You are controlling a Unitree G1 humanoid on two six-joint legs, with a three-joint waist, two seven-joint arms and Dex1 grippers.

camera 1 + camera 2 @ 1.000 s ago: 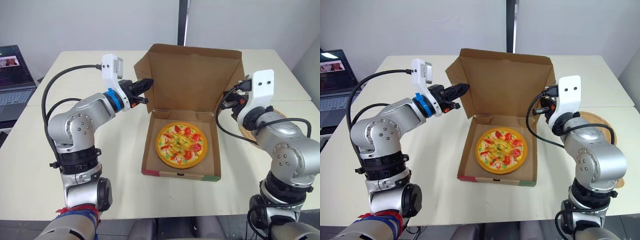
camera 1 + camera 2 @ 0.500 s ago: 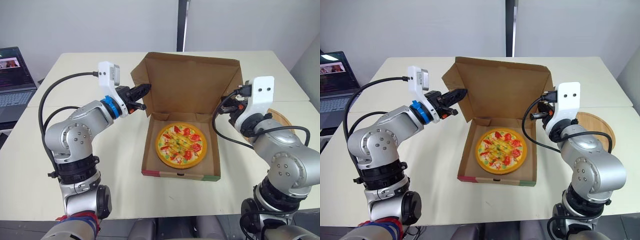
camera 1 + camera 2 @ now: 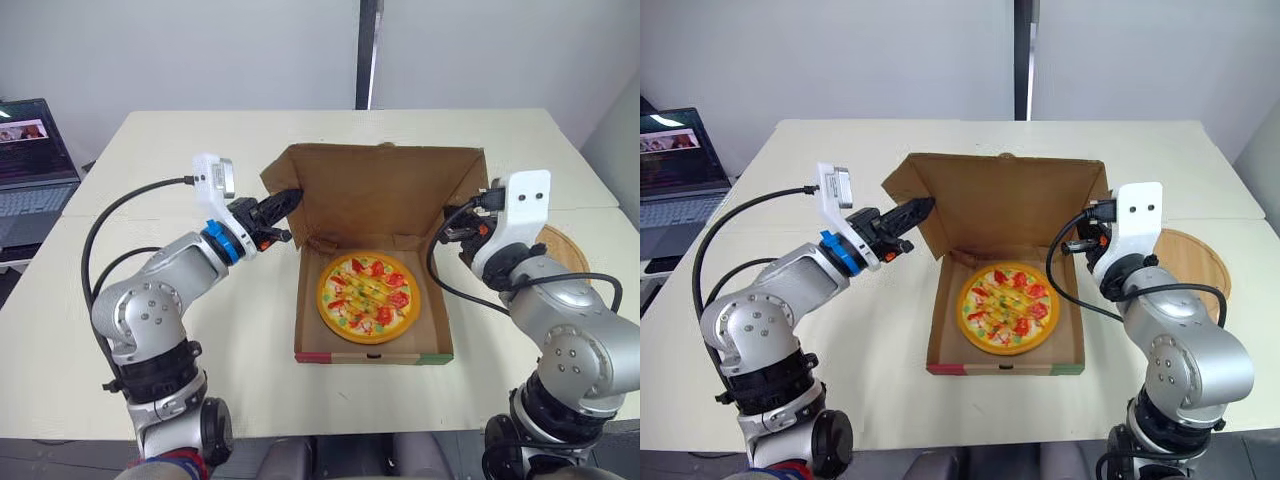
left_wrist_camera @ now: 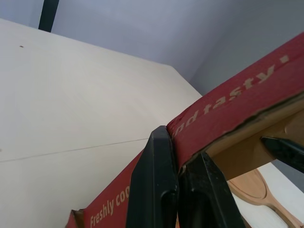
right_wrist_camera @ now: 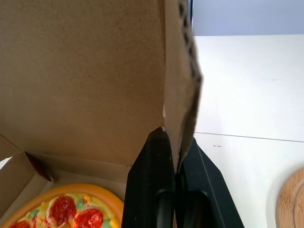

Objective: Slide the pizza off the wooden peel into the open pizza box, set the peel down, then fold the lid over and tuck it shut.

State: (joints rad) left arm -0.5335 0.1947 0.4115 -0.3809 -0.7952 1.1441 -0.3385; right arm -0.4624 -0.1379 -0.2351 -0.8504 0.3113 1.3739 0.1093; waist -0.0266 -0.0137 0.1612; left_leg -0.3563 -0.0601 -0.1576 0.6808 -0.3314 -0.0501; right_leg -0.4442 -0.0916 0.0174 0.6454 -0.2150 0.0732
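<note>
The pizza (image 3: 367,297) lies flat in the base of the cardboard box (image 3: 372,352) at the table's middle. The box lid (image 3: 385,190) stands up behind it, leaning forward over the pizza. My left gripper (image 3: 288,198) is shut on the lid's left edge; in the left wrist view its fingers (image 4: 156,180) pinch the red printed cardboard (image 4: 228,104). On the lid's right edge my right gripper (image 3: 462,224) is shut; both black fingers (image 5: 154,175) clamp the cardboard edge (image 5: 183,95). The round wooden peel (image 3: 1188,260) lies on the table to the right, behind my right arm.
An open laptop (image 3: 30,160) sits at the far left edge of the table. A seam runs across where two tabletops (image 3: 150,150) meet. The table's near edge is just in front of the box.
Both grippers have come slightly forward with the lid, which now leans lower over the pizza. The camera view has also shifted.
</note>
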